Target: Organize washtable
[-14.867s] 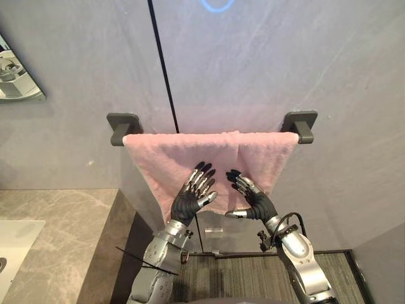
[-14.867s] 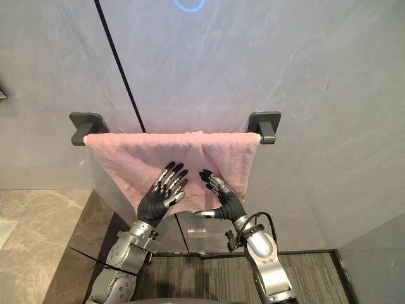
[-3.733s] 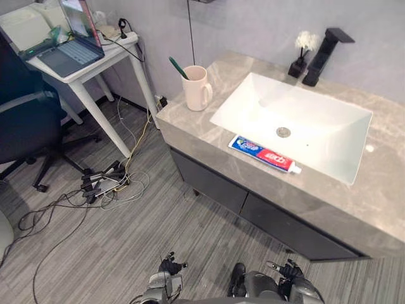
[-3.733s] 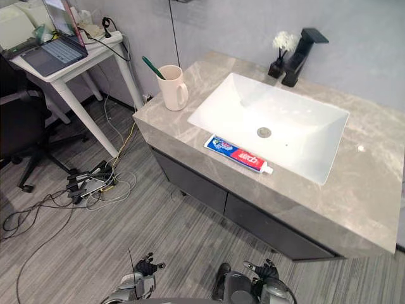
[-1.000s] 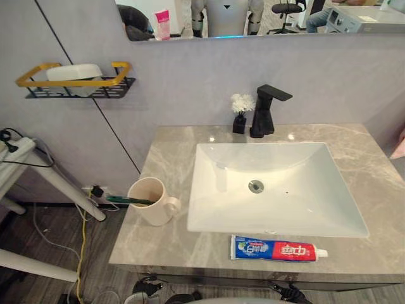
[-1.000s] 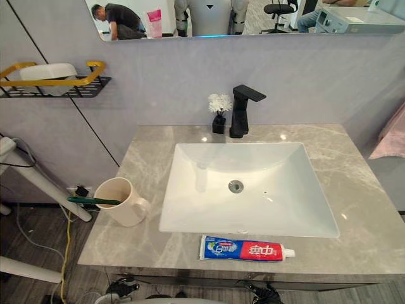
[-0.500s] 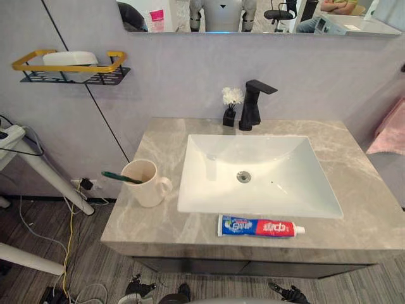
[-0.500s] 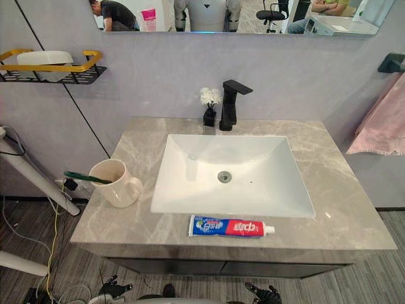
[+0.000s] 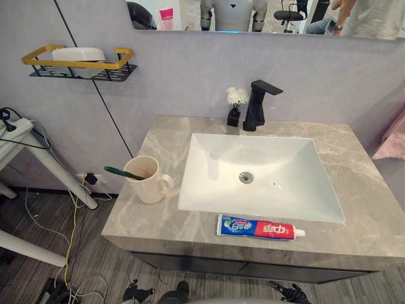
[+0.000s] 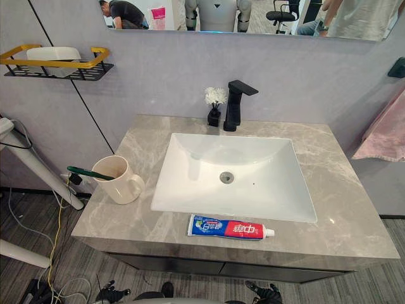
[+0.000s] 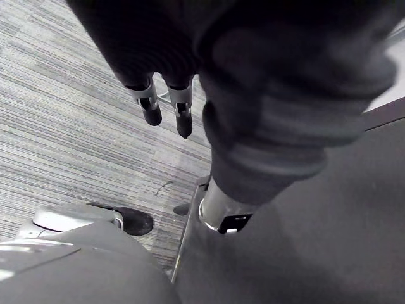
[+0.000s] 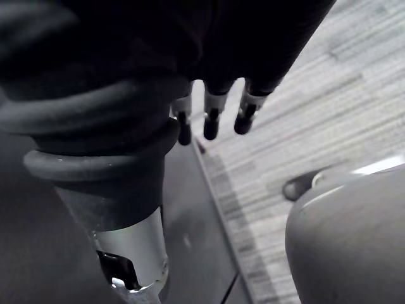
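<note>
- Facing the table (image 9: 130, 218) squarely, the robot has both arms low under its front edge: the left robot hand (image 11: 149, 101) and the right robot hand (image 12: 213, 117) hang with fingers loosely straight and a little apart, holding nothing.
- The toothpaste tube (image 9: 259, 228) lies flat on the narrow front strip of the table, just in front of the sink (image 9: 288, 183), with its white cap toward the robot's right.
- The cup (image 9: 145, 180) stands upright to the left of the sink, and the toothbrush (image 9: 120, 171) leans in it with its handle poking out leftward.
- The loose tube looks like the piece to tidy, and the cup is probably where it belongs, so the first step is likely to be raising a hand to it.
- The right robot hand sits nearer the tube, so it suits the pick. It should come up clear of the table's front edge before moving in.
- Closing thumb and fingers across the tube's width near its middle should keep it from sagging or swinging.
- A lift straight up is safer than a slide, since a nudge could tip the tube into the sink or off the front edge.
- The cup stands near the table's left edge with a brush already inside, so the tube should go in gently without knocking either.
</note>
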You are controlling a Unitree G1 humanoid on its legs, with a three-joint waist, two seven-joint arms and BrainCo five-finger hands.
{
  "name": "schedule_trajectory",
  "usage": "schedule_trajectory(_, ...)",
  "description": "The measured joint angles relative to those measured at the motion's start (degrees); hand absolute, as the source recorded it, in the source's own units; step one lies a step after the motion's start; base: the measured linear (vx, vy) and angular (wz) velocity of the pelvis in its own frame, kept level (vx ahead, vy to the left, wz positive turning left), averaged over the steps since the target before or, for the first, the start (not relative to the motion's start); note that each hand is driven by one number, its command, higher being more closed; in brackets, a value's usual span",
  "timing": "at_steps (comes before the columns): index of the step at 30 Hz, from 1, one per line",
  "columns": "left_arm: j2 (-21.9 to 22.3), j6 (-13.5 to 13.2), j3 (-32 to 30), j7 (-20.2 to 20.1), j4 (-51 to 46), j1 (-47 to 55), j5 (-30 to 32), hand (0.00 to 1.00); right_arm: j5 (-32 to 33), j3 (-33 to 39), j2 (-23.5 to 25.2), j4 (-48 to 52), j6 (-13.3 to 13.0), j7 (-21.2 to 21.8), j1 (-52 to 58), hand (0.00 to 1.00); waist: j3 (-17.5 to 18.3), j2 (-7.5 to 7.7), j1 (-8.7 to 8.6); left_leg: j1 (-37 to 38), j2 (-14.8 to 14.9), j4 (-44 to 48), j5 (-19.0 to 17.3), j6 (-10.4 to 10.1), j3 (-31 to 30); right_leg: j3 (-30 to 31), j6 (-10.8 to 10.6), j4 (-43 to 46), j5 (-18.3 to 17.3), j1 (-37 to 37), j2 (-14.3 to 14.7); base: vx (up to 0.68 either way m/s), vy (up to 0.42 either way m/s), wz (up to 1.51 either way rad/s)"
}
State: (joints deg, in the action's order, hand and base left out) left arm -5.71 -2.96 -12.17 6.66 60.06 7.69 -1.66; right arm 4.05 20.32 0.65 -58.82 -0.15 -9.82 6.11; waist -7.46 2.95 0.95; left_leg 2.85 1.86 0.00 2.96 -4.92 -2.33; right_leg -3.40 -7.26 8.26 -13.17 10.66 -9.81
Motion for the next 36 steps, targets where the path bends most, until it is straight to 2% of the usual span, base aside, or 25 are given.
schedule_trajectory(4,-0.07,-0.03,0.32,-0.13,0.40,-0.03,0.01,0.00,2.61,0.74,-0.10,-0.92,-0.54,0.16,-0.02,0.00,0.73,0.01,-0.03,1.49,-0.14,-5.56,2.69,0.27,0.74,-0.19,-0.36,-0.88,0.41,-0.79,-0.36,0.01,0.003,-0.01)
schedule_trajectory(12,-2.47,-0.17,5.53,-1.62,2.82,-1.61,0.05,0.00,9.10,4.80,-0.54,-3.13,-1.25,2.31,-0.78,0.00,0.72,0.56,-0.16,1.14,-2.65,-5.90,1.79,1.56,2.69,0.34,-2.13,-5.53,2.57,0.32,-2.98,0.02,0.046,-0.09)
schedule_trajectory(14,-3.14,-0.18,6.60,-1.64,2.90,-1.96,0.05,0.00,10.28,7.04,-1.07,-3.13,-1.63,2.27,-1.17,0.00,0.64,0.69,-0.17,1.18,-2.62,-5.92,1.74,1.61,3.31,0.24,-2.69,-6.59,3.69,0.61,-3.02,0.03,0.009,-0.13)
schedule_trajectory(17,-3.45,-0.20,8.09,-1.61,2.97,-2.49,0.05,0.00,11.25,10.54,-3.19,-2.02,-1.95,2.12,-1.87,0.00,0.54,0.44,-0.33,1.33,-2.15,-5.95,1.63,1.60,3.76,-0.35,-2.43,-6.92,4.73,0.60,-2.61,-0.01,-0.030,-0.10)
schedule_trajectory(22,-3.45,-0.75,8.12,-1.48,2.95,-2.67,0.05,0.00,11.22,16.02,-6.03,5.46,-3.33,-0.27,-1.62,0.00,0.27,-0.02,-1.34,1.06,-0.47,-5.97,0.78,1.16,4.18,-1.22,-1.68,-6.55,6.27,-0.09,-1.02,-0.06,-0.039,-0.09)
schedule_trajectory(29,-2.96,-0.83,7.56,-1.25,2.77,-2.30,0.04,0.00,9.47,22.99,-7.70,16.74,-3.72,-4.24,0.15,0.00,-0.14,-0.60,-2.33,0.26,0.84,-5.96,0.91,0.98,5.49,-1.31,-0.69,-6.12,5.55,-1.92,0.01,-0.08,-0.041,-0.05)
schedule_trajectory(31,-2.63,-0.84,7.34,-1.24,2.35,-1.40,0.05,0.00,7.79,23.71,-7.75,23.31,-3.45,-5.20,1.38,0.00,-0.04,-0.92,-3.36,0.44,0.95,-5.95,1.07,0.78,5.85,-1.27,-0.21,-5.95,4.83,-1.97,0.03,-0.02,-0.017,-0.04)
schedule_trajectory(36,-2.48,-0.85,6.94,-1.30,0.98,-0.37,0.12,0.00,1.75,26.51,-7.91,42.78,-3.11,-6.12,4.78,0.00,0.14,-0.79,-3.40,0.60,0.93,-5.93,1.31,0.57,6.51,-1.12,-0.56,-5.78,4.71,-1.88,-0.10,0.05,-0.009,-0.03)
